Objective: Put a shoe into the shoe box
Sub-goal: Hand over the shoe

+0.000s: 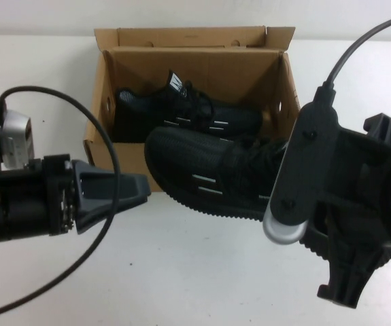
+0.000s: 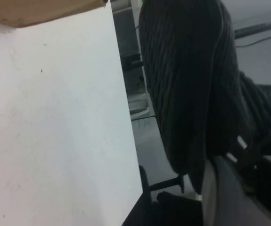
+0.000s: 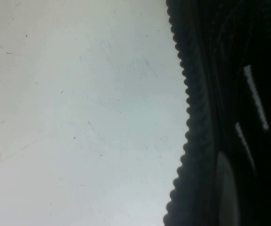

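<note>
The shoe (image 1: pixel 209 170), black with white side dashes and a toothed sole, hangs in the air over the shoe box's front wall, toe to the left. My right gripper (image 1: pixel 292 193) is shut on its heel end, mostly hidden behind the wrist camera. One pad (image 3: pixel 225 190) presses the shoe's side (image 3: pixel 248 94) above the toothed sole. The brown shoe box (image 1: pixel 202 64) stands open at the back centre. My left gripper (image 1: pixel 139 189) is open and empty, just left of and below the toe (image 2: pixel 187 84). Its fingers (image 2: pixel 225 197) stand apart.
The twin sneaker (image 1: pixel 202 112) with the white-striped tongue tab lies inside the box along its back. The box lid flap (image 1: pixel 181 35) stands upright behind. White table (image 1: pixel 181 272) lies in front of the box. A corner of the box (image 2: pixel 36 12) shows in the left wrist view.
</note>
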`<action>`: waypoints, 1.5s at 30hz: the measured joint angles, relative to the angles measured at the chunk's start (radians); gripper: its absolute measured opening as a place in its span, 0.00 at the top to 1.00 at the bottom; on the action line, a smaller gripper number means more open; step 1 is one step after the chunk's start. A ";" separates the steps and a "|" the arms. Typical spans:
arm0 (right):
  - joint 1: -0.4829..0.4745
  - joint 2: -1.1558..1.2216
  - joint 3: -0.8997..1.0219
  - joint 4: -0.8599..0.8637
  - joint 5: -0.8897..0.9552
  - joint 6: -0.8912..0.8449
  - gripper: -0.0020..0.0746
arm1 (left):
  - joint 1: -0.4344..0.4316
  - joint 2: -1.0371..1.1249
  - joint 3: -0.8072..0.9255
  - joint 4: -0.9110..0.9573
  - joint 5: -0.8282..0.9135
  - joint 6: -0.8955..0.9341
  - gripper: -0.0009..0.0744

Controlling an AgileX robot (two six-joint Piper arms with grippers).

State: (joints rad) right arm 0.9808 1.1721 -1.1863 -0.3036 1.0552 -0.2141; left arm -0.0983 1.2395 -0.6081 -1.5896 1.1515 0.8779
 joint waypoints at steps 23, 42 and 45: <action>0.000 0.000 0.000 0.018 -0.033 -0.054 0.98 | 0.000 0.022 -0.001 -0.087 -0.122 -0.040 0.18; 0.000 0.000 0.000 0.123 -0.105 -0.128 0.98 | 0.000 0.022 -0.001 -0.091 -0.134 -0.040 0.18; 0.000 0.000 0.000 0.127 -0.116 -0.130 0.98 | 0.000 0.022 -0.001 -0.095 -0.134 -0.040 0.18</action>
State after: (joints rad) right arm 0.9808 1.1721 -1.1863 -0.1763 0.9392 -0.3445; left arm -0.0983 1.2616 -0.6088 -1.6843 1.0178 0.8382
